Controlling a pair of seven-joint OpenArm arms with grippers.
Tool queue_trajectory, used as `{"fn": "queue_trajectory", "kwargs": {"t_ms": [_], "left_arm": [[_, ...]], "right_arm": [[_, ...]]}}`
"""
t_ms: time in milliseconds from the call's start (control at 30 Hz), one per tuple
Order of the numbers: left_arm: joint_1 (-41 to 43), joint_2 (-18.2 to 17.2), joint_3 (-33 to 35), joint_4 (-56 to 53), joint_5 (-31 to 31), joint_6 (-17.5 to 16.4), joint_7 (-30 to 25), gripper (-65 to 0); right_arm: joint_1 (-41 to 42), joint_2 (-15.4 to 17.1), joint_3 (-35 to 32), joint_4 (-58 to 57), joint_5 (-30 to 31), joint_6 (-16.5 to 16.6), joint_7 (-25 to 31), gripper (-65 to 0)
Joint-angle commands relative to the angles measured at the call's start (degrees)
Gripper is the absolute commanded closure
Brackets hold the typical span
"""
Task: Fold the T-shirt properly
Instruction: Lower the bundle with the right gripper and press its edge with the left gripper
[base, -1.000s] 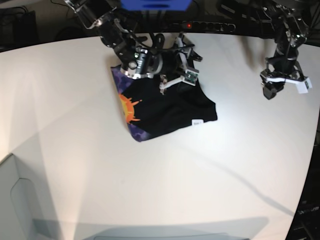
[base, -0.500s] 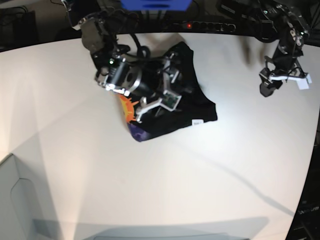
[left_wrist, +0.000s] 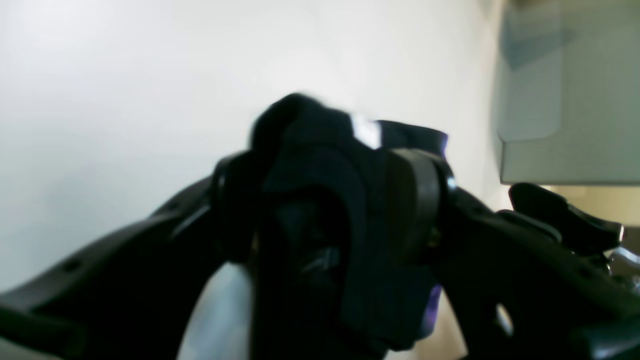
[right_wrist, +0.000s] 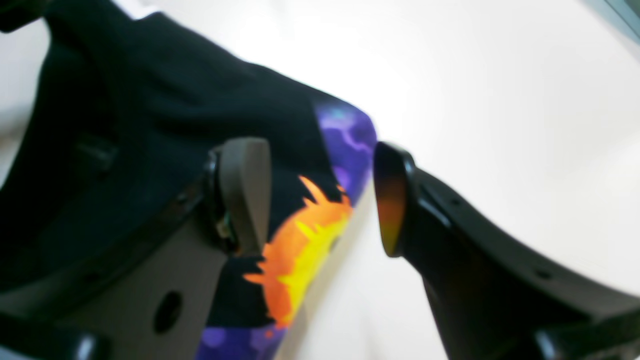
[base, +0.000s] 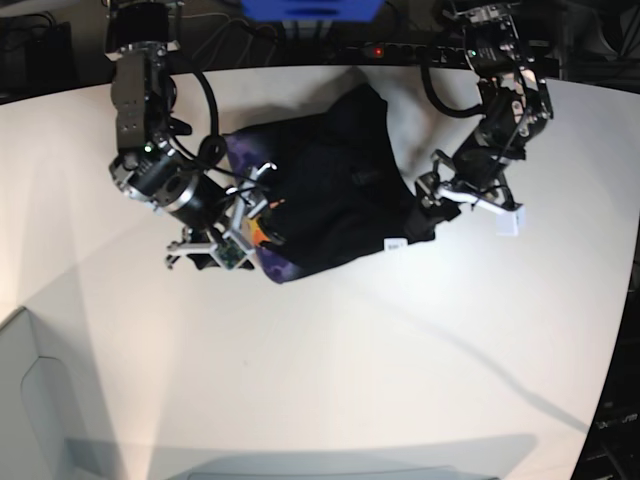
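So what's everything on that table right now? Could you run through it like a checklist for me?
Surface: white table, bare around the cloth.
Job's things: black T-shirt lying bunched, purple-and-orange print at one edge, small white tag near another.
Clutter: nothing seen.
Grippers: left gripper part open over the T-shirt, black cloth between its fingers; right gripper open, fingers astride the printed edge.
Cables: black cables along the right arm.
Surroundings: pale grey box at the table's edge.
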Motion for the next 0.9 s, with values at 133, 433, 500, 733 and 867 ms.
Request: {"fn": "queue_trajectory", "kwargs": {"t_ms": [133, 433, 500, 733, 867], "left_arm": [[-6.81, -0.51, 0.44, -9.85, -0.51, 0.12, -0.20, -37.5], [-19.11, -0.77, 0.52, -27.09, 6.35, -0.32, -1.69, -37.5], [-20.26, -0.68, 0.52, -28.84, 8.20, -0.32, -3.62, -37.5], [-17.62, -4.73, -1.15, -20.93, 8.64, -0.32, -4.15, -37.5], [-12.08, -7.19, -5.19, -11.52, 8.55, -0.32, -4.06, -37.8]], "right_arm": [[0.52, 0.37, 0.29, 0.94, 0.81, 0.84, 0.97, -33.7], [-0.63, 0.72, 0.21, 0.94, 0.72, 0.84, 0.88, -33.7], [-0.63, 1.43, 0.29, 0.94, 0.72, 0.84, 0.88, -33.7], [-0.27, 1.87, 2.05, 1.65, 0.72, 0.84, 1.41, -33.7], [0.52, 1.52, 6.01, 2.00, 0.98, 0.84, 1.50, -33.7]]}}
